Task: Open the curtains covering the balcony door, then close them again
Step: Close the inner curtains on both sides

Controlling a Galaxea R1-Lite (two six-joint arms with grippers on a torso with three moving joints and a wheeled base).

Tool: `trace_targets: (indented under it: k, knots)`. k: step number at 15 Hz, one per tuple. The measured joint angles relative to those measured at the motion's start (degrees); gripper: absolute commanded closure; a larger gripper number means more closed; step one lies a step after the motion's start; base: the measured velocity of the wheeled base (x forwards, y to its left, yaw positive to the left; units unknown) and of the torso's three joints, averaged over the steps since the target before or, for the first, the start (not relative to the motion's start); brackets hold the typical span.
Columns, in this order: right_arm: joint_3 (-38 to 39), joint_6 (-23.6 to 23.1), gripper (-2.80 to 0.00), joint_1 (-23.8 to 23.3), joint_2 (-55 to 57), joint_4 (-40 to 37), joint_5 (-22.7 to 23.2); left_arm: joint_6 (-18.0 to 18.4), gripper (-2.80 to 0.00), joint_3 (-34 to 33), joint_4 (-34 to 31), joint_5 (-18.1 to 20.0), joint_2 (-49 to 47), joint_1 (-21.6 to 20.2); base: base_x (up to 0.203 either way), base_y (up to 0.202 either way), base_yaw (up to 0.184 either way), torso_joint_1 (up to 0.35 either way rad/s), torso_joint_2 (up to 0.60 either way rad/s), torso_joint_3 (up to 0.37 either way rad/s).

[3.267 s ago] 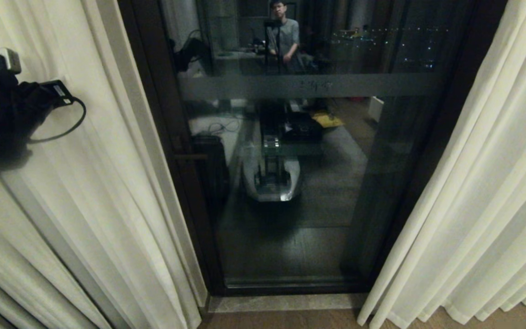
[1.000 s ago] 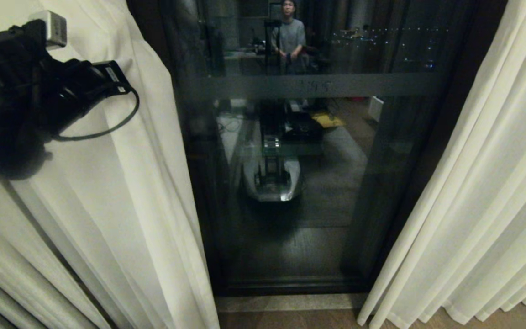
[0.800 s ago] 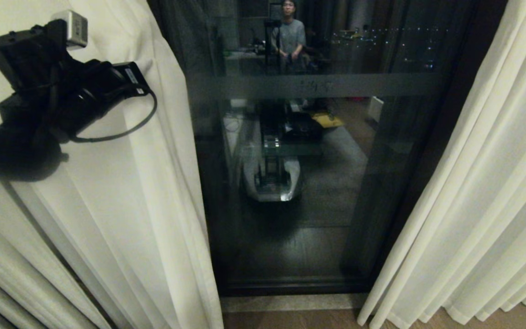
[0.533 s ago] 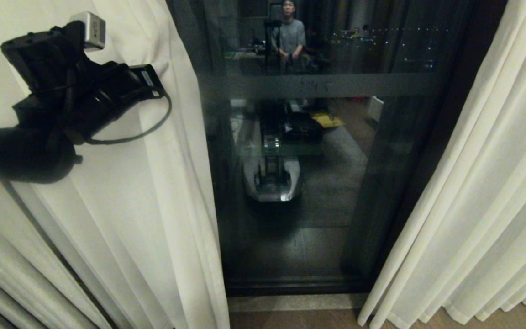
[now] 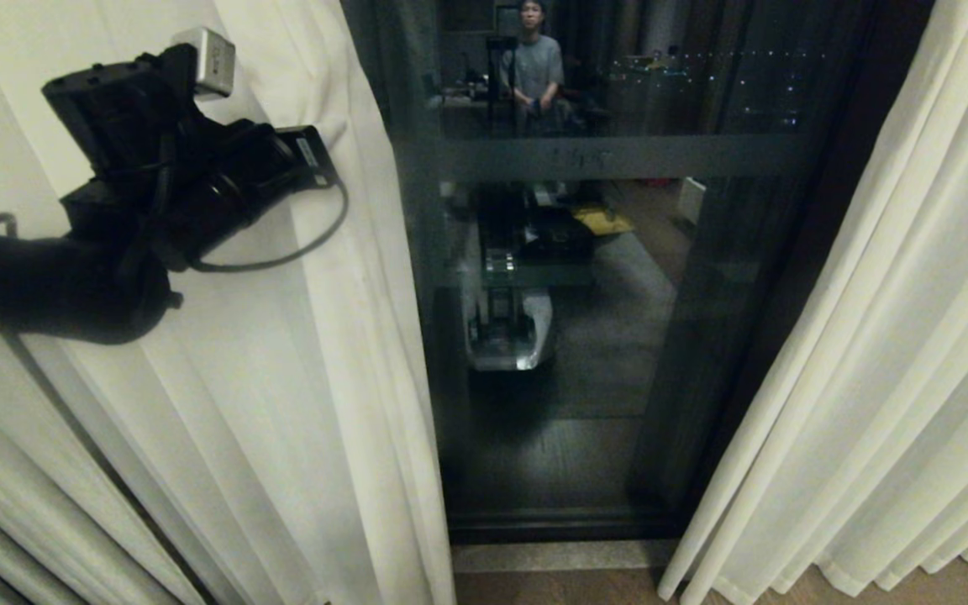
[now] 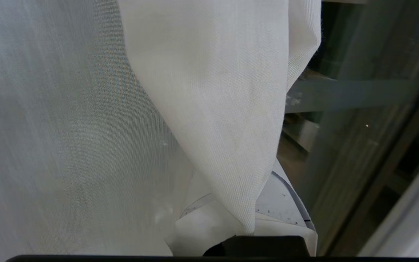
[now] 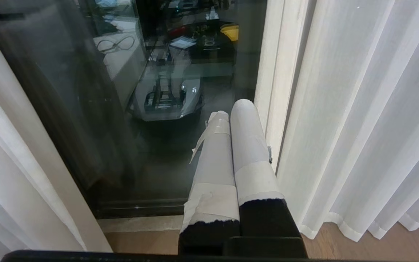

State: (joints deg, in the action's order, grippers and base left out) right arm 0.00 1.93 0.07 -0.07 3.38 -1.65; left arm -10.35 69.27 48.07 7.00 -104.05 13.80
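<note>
In the head view the left gripper [image 5: 328,143] is mostly hidden: its black wrist and camera block cover the fingers, which sink into a fold of the left curtain panel [image 5: 282,378], so only puckered cloth marks where they pinch. That panel hangs all around the claw, above, below and to its left, and its inner edge falls just to the claw's right, with the balcony door [image 5: 602,353] beyond that edge. The arm enters from the picture's left edge, forearm roughly level, wrist angled up toward the cloth. The right curtain panel [image 5: 870,378] hangs well away across the glass, its top cut off by the frame. A person [image 5: 533,63] appears dimly as a reflection high in the dark glass. In the left wrist view the fingers [image 6: 275,207] are nearly buried under fabric; a cone of cream cloth runs down into the closed jaws, so the claw is clamped on the curtain, with the frosted band [image 6: 347,94] of the door off to one side. In the right wrist view the right gripper [image 7: 233,112] hangs free with its taped fingers pressed together on nothing, pointing at the door's lower glass, the right panel just beside it and the left panel well apart.
</note>
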Motion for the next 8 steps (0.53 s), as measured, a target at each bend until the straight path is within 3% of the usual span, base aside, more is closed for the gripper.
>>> trace_targets:
  k: [8]
  knots:
    - [0.0, 0.0, 0.0, 0.0, 0.0, 0.0, 0.0, 0.3, 0.0, 0.2, 0.0, -0.3, -0.3, 3.5, 0.0, 0.0, 0.0, 0.0, 0.0, 0.0]
